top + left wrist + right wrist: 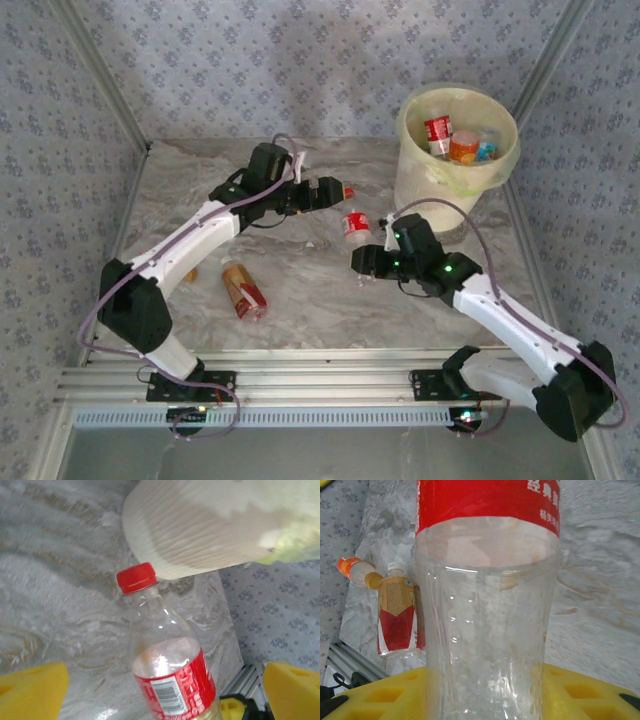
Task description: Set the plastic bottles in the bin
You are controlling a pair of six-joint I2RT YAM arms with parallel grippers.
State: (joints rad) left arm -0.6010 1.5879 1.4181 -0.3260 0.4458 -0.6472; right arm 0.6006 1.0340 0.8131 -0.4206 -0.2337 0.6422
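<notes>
Left gripper [335, 190] stands wide open to the left of the bin [420, 190], its yellow fingers [30, 690] spread far apart and holding nothing. The left arm rises from its base, bends at a high elbow and stretches its forearm roughly level across the table [300, 300], pointing at the bin's wall.

Beside that arm, well to the left of the bin, a brown bottle [243, 289] with a red label lies on its side. An orange-capped bottle [351, 568] lies just beside it, on the side away from the bin.

Nearer the bin, just ahead of the open fingers, is a clear bottle [356, 226] with a red cap and a red label. It stands close to upright, cap uppermost, and the left wrist view shows it clear of both fingers, with the bin's wall behind its cap.

The right gripper [362, 258] grips this bottle by its clear lower part, below the label, with its yellow pads against the sides. The right arm comes from the near right, its forearm slanting up and left, so the gripper sits near the bin's foot.

The bin stands at the far right, its pale green bag folded over the rim. Inside lie several bottles [463, 147]: one with a red label, one orange and one with some blue.
</notes>
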